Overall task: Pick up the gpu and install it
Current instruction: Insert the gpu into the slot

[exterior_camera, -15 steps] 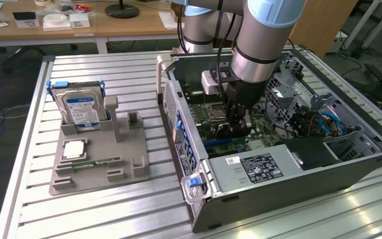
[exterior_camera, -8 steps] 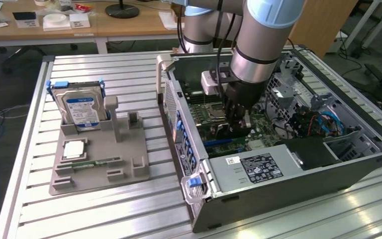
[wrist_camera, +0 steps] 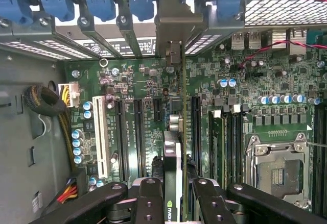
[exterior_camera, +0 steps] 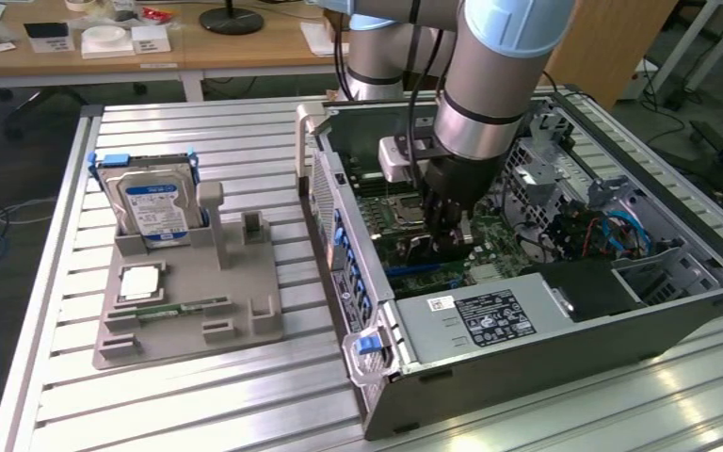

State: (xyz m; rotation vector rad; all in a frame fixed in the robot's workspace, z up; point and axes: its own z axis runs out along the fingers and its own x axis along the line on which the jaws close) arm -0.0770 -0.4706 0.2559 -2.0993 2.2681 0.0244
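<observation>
In the exterior view, the arm reaches down into the open computer case (exterior_camera: 563,348) lying on the tabletop (exterior_camera: 211,395). The pincer (exterior_camera: 443,226) hangs low over the motherboard with a dark card, the gpu (exterior_camera: 422,250), under its tips. Well apart on the exterior view's left, a grey tray (exterior_camera: 249,320) holds an upright hard drive (exterior_camera: 154,202) and a RAM stick (exterior_camera: 185,308).

The wrist view adds what the arm's bulk hides there. The pincer (wrist_camera: 176,196) is clenched on the gpu (wrist_camera: 172,150), one finger on each face. The card is seen edge-on, running toward the rear bracket openings, over the motherboard (wrist_camera: 255,81) and in line with the long expansion slots (wrist_camera: 138,132). Whether its edge already touches a slot cannot be told.

The card is probably light and stiff but fragile. It is best held by its upper edge, with its contact edge kept free.
</observation>
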